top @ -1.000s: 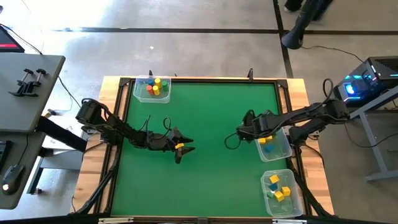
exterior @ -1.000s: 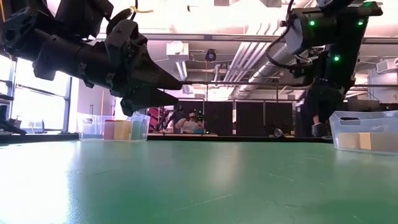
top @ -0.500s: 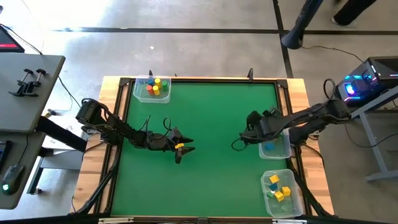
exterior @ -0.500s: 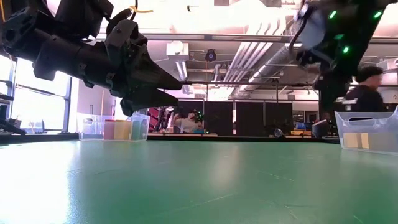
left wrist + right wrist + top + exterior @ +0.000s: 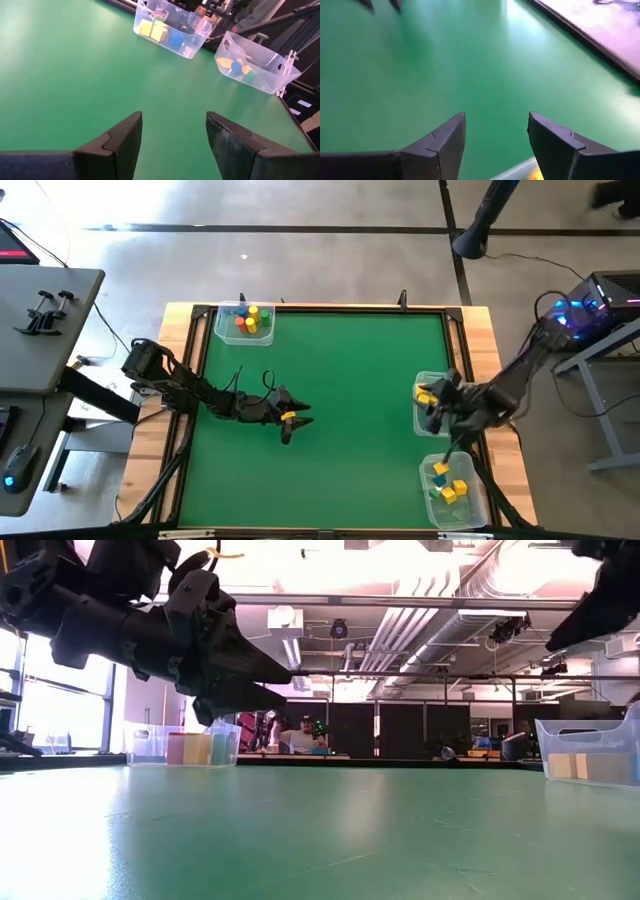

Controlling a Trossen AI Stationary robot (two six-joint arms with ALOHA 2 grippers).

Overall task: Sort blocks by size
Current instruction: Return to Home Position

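Note:
The blocks lie in three clear tubs: red, yellow and green ones at the far left [image 5: 247,321], yellow and blue ones in the middle right tub [image 5: 161,32], and yellow and blue ones in the near right tub [image 5: 448,483]. My left gripper [image 5: 299,418] hangs open above the mat left of centre, with nothing between its fingers [image 5: 174,117]. My right gripper [image 5: 428,412] hovers open over the middle right tub [image 5: 441,420]; its wrist view shows only mat between the fingers [image 5: 496,120] and the tub's rim [image 5: 517,171] below.
The green mat [image 5: 340,380] lies bare between the two arms. A raised black frame [image 5: 330,307] runs round it. The tubs stand at the mat's far left corner and along its right edge. People are in the room beyond the table.
My right gripper has drawn back from the mat toward the table's right edge, risen and swung toward the near side, ending above the middle right tub. Its fingers stay open. In the low view it has gone up and right, almost out of the picture.

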